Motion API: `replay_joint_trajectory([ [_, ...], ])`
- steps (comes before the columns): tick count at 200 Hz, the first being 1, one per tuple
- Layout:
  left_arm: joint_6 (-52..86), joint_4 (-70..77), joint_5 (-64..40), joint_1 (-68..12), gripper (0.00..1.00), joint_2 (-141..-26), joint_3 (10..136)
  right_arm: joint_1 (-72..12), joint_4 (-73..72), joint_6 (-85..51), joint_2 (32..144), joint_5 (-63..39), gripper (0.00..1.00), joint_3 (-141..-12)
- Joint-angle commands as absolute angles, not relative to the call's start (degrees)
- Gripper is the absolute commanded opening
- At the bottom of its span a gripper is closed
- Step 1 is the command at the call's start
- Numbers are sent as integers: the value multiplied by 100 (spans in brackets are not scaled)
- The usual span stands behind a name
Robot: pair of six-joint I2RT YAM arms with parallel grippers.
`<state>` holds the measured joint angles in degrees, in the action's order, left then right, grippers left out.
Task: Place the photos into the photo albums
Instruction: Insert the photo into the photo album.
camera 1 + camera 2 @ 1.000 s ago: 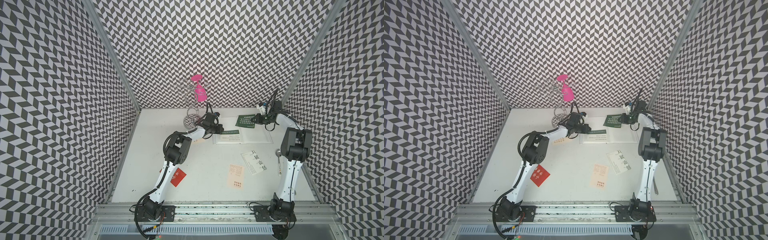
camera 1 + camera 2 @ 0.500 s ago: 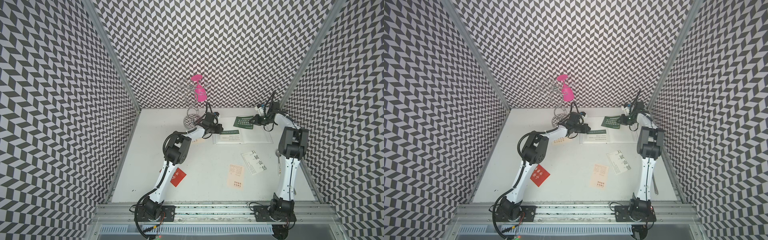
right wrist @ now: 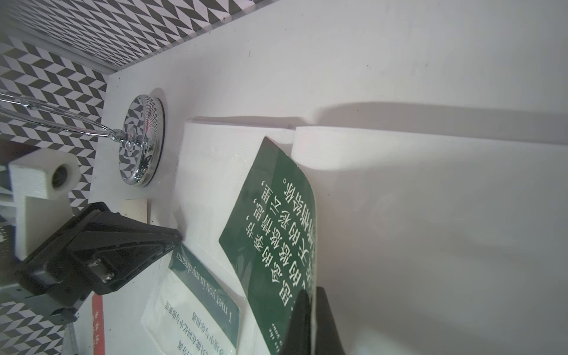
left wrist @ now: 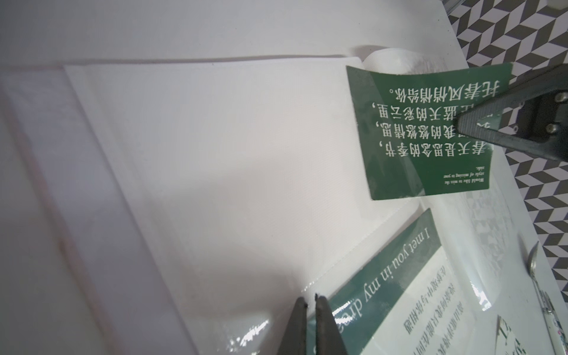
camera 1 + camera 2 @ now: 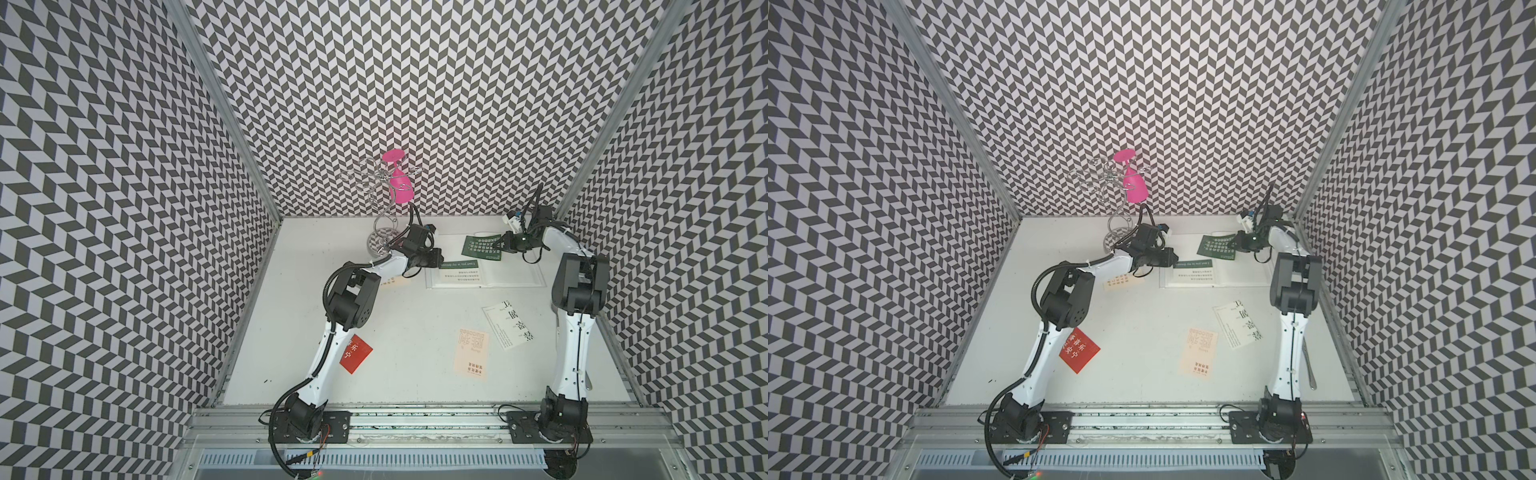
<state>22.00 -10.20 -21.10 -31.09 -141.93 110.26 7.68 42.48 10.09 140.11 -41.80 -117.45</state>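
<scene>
Wire stand (image 5: pixel 384 232) and left arm (image 5: pixel 353 291) crowd nine o'clock of the album (image 5: pixel 519 274), right arm (image 5: pixel 579 282) blocks three; six o'clock, table (image 5: pixel 415 324) between the arms lies open

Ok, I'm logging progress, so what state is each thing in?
Album: open, flat.
Green card: bent, one end in a sleeve.
Banded card: sleeved.
Right gripper: shut on green card.
Left gripper: shut at sleeve edge.
Red card, peach card, white card, cream card: loose, flat.
Glass: hanging upside down.
</scene>
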Motion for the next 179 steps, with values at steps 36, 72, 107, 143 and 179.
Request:
replay_joint_trajectory([
  [36,2083,-1494,-1925,-3059,12,-13960,10595,400,3847,786,14112,-4079,10,-11694],
  [72,2052,-1427,-1947,-3050,11,-13786,10329,354,3256,391,13844,-4096,23,-11343],
  [107,2047,-1371,-1984,-3025,12,-13720,10174,367,2735,-55,13432,-3907,39,-10907],
  [143,2027,-1367,-2026,-3004,11,-13711,10152,364,2546,-282,13134,-3668,44,-10685],
  [179,2017,-1354,-2026,-3006,11,-13711,10114,443,2559,-425,13036,-3611,44,-10521],
])
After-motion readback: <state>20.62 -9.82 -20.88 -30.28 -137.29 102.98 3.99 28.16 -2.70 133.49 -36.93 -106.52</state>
